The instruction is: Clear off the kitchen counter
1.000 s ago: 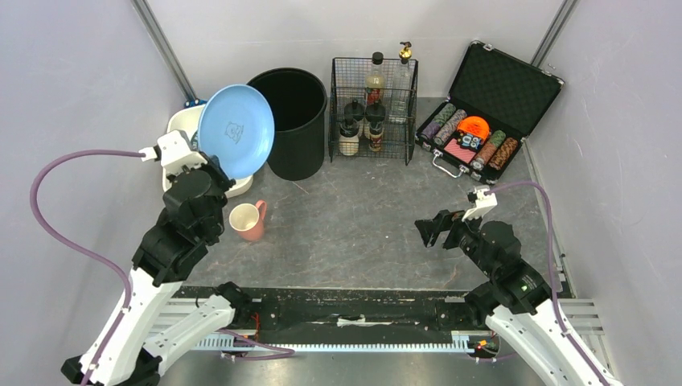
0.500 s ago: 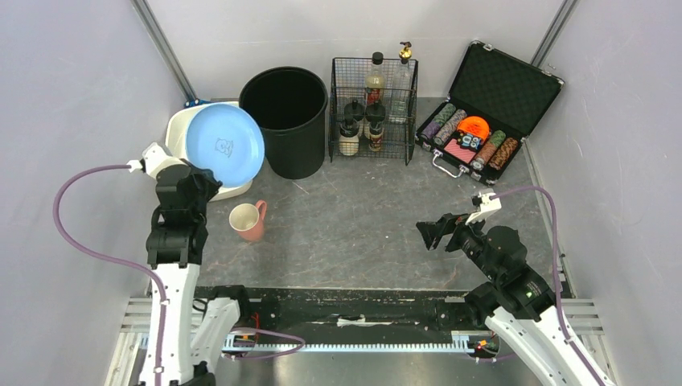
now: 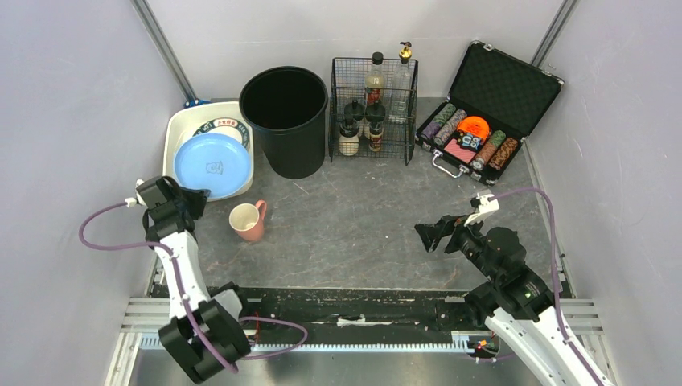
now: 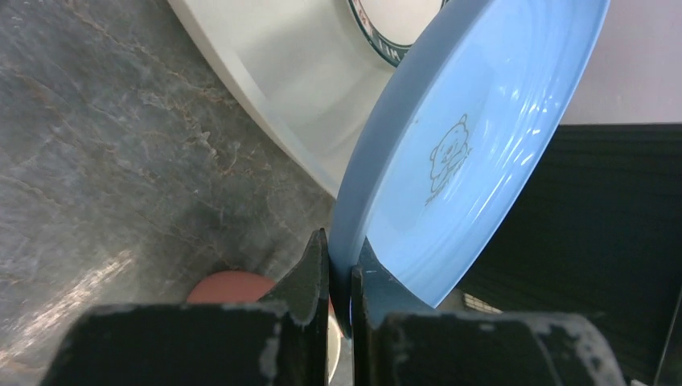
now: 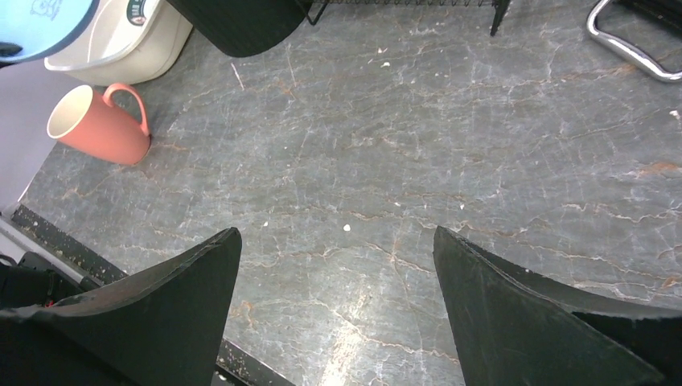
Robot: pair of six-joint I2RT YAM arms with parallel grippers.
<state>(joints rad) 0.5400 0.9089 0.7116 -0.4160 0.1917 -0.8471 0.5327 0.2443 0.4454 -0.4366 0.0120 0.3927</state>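
Note:
My left gripper is shut on the near rim of a light blue plate with a small bear drawing. The plate lies nearly flat over the near half of a white basin at the back left of the kitchen counter. In the left wrist view the fingers pinch the plate's edge above the basin wall. A pink mug stands upright on the counter just right of that gripper. My right gripper hovers open over bare counter, holding nothing.
A second plate with a green rim lies deeper in the basin. A tall black bin stands beside it. Further right are a wire basket of bottles and an open poker chip case. A black rail runs along the near edge.
The left arm has swung down and back toward the near left. It has lowered the blue plate from upright in the air to nearly flat over the basin. The right arm has barely moved.

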